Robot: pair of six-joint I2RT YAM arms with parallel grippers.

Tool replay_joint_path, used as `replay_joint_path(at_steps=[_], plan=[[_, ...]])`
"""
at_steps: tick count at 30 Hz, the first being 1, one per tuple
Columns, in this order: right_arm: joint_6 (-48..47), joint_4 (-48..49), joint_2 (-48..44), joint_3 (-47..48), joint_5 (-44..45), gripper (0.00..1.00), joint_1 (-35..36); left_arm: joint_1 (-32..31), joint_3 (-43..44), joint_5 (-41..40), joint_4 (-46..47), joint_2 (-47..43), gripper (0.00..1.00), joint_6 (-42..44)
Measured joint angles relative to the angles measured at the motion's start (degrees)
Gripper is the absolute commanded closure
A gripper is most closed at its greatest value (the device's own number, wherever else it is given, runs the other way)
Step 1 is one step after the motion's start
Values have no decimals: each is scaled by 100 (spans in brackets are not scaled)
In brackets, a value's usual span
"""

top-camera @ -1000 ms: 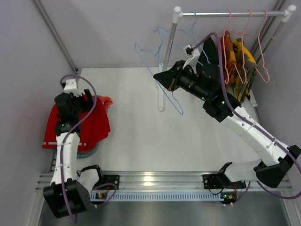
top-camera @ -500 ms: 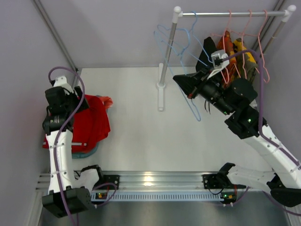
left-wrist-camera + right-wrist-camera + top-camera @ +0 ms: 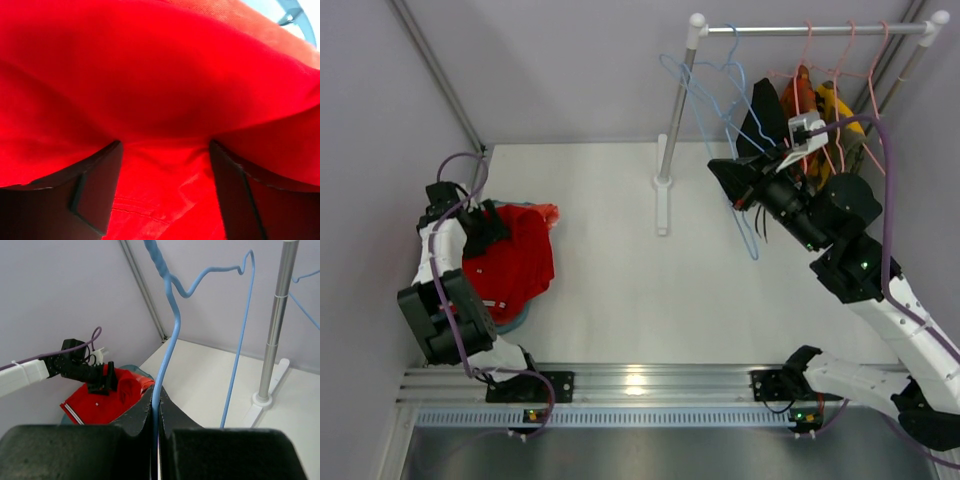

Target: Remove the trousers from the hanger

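The white-striped red trousers (image 3: 515,265) lie in a heap at the table's left edge, off any hanger. An orange-red fold (image 3: 546,213) peeks out at their far side. My left gripper (image 3: 483,226) is down on the heap. In the left wrist view its fingers (image 3: 95,190) stand apart, with red cloth (image 3: 165,90) between and over their tips. My right gripper (image 3: 732,178) is shut on the wire of an empty blue hanger (image 3: 748,228) and holds it in the air beside the rack. The wire (image 3: 172,330) runs up between its closed jaws. The red trousers (image 3: 107,402) show far left there.
A rack with a grey pole (image 3: 675,110) and top rail (image 3: 810,30) stands at the back right. More blue hangers (image 3: 705,75) and pink hangers (image 3: 845,90) with yellow-and-orange garments (image 3: 830,110) hang on it. A teal edge (image 3: 515,320) shows under the red heap.
My right gripper has carried the blue hanger rightward and back toward the rail. My left arm has folded back toward the left edge, its gripper staying at the red trousers.
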Motion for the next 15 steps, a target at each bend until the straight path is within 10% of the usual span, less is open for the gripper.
replay_joint_path(at_steps=[15], plan=[[122,-297,-881,-181,-92,100,-787,11,-356,433,369,-625,1,782]])
